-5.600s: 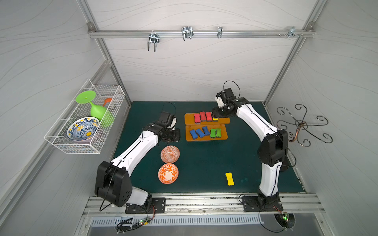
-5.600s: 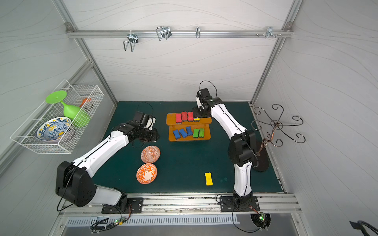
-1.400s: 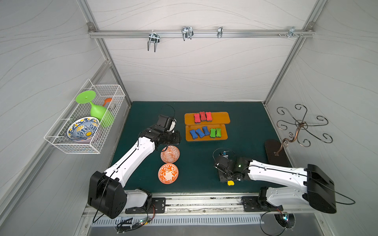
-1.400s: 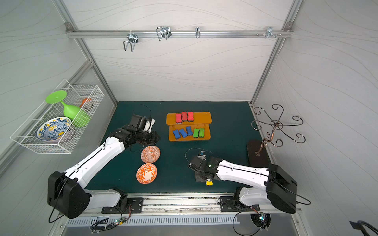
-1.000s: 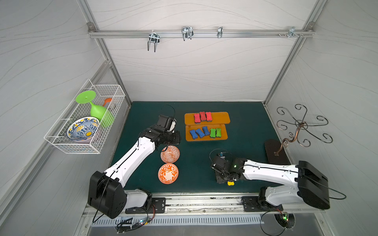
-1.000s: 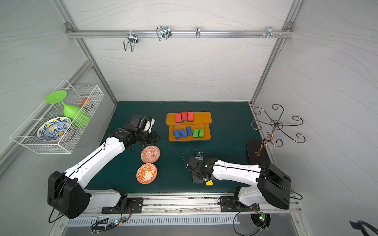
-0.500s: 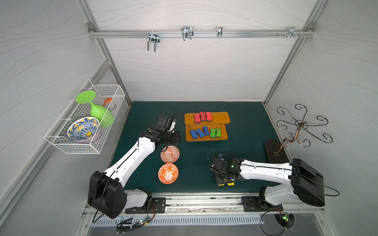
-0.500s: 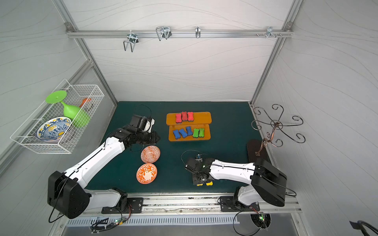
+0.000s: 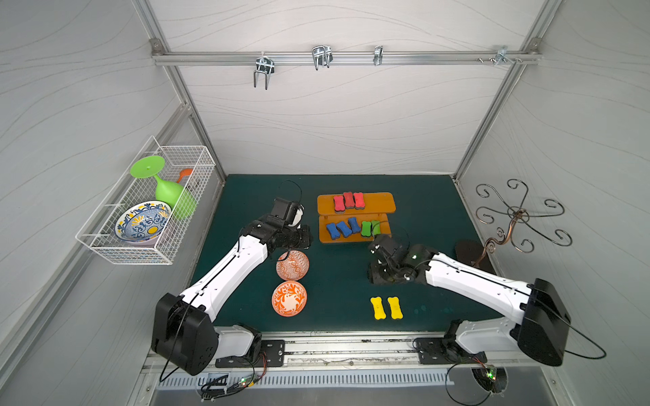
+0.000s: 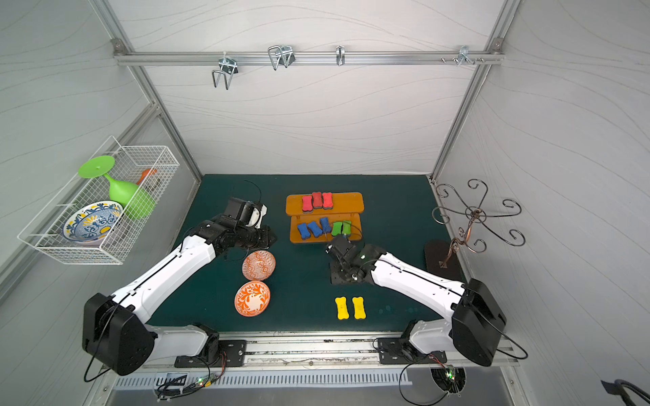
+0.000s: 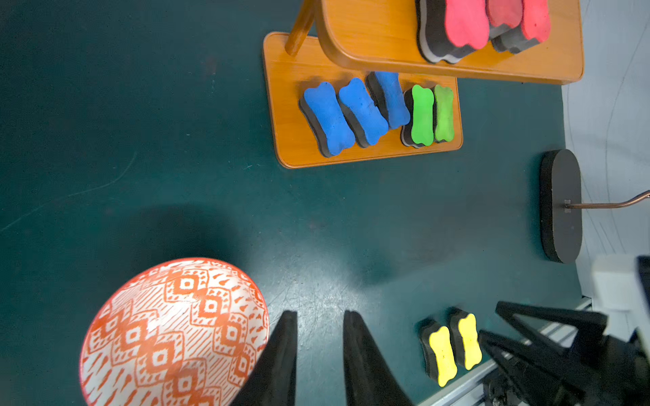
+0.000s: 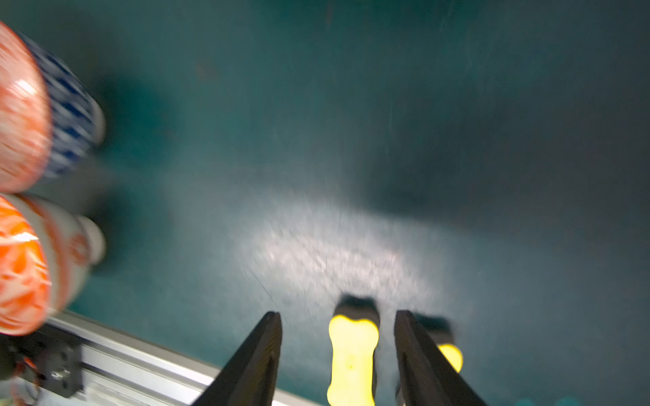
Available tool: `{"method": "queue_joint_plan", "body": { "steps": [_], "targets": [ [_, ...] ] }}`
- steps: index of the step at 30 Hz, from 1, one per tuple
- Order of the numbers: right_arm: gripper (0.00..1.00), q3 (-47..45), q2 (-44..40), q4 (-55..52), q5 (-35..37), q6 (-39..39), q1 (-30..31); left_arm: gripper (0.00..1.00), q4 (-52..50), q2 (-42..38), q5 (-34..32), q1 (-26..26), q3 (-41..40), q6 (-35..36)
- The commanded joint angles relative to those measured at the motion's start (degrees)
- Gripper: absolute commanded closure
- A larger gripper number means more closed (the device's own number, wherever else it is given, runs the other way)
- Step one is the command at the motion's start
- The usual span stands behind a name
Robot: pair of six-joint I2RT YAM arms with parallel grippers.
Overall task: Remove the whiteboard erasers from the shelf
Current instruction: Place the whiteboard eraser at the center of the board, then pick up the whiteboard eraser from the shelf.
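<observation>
Front-centre of the mat (image 9: pixel 337 281): right gripper (image 12: pixel 337 316) has its jaws well apart with nothing held, above the mat, tips toward the front edge. The right wrist view is motion-blurred. It shows one yellow eraser (image 12: pixel 351 355) lying on the mat in the gap between the fingers, with no contact visible. The second yellow eraser (image 12: pixel 448 355) is half hidden behind one finger. In both top views the two lie side by side, parallel, near the front edge, and the right gripper sits between them and the shelf (image 9: pixel 381 207).

Left gripper (image 11: pixel 320 314): jaws at a narrow gap, empty, over bare mat just beside the rim of the far orange bowl (image 11: pixel 176 334). The near orange bowl (image 9: pixel 289 298) sits just in front of that one, its rim touching or all but touching it.

The shelf stands behind centre and carries eight erasers:
- Upper board: three red erasers (image 9: pixel 348 202), packed together toward its left end.
- Lower board: three blue erasers (image 9: pixel 339 228), skewed, and two green erasers (image 9: pixel 370 227) hard against them on the right.

Outer items:
- Left wall: wire basket (image 9: pixel 140 253) holding a green goblet (image 9: pixel 165 189) on its side and a blue-patterned bowl (image 9: pixel 142 222).
- Right edge of the mat: scrollwork metal stand (image 9: pixel 517 214) on a dark oval base.
</observation>
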Motion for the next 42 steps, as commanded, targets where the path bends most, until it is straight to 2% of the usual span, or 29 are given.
{"method": "queue_joint_plan", "body": {
  "steps": [1, 5, 10, 19, 28, 42],
  "targets": [
    [0.42, 5.26, 0.72, 1.50, -0.74, -9.70, -4.16, 0.74, 2.45, 1.07, 1.86, -0.42, 2.35, -1.85],
    [0.41, 13.19, 4.85, 3.63, -4.72, -14.09, -10.31, 0.74, 2.49, 1.29, 1.19, -0.42, 3.28, -2.12],
    [0.41, 25.07, 13.98, 3.70, -8.67, -18.14, -15.80, 0.74, 2.36, 2.96, -0.90, -0.39, 5.10, -1.51],
    [0.40, 41.72, 27.04, 0.96, -9.06, -21.44, -18.44, 0.74, 1.49, 6.36, -2.35, -0.37, 7.79, -0.54],
    [0.38, 49.04, 34.96, -0.77, -6.62, -23.16, -18.72, 0.74, 0.67, 6.53, -4.05, -0.16, 7.52, 0.61],
    [0.40, 52.99, 40.55, -1.10, -5.28, -23.84, -19.41, 0.74, 1.13, 7.08, -3.29, 0.15, 6.38, 0.87]
  ]
}}
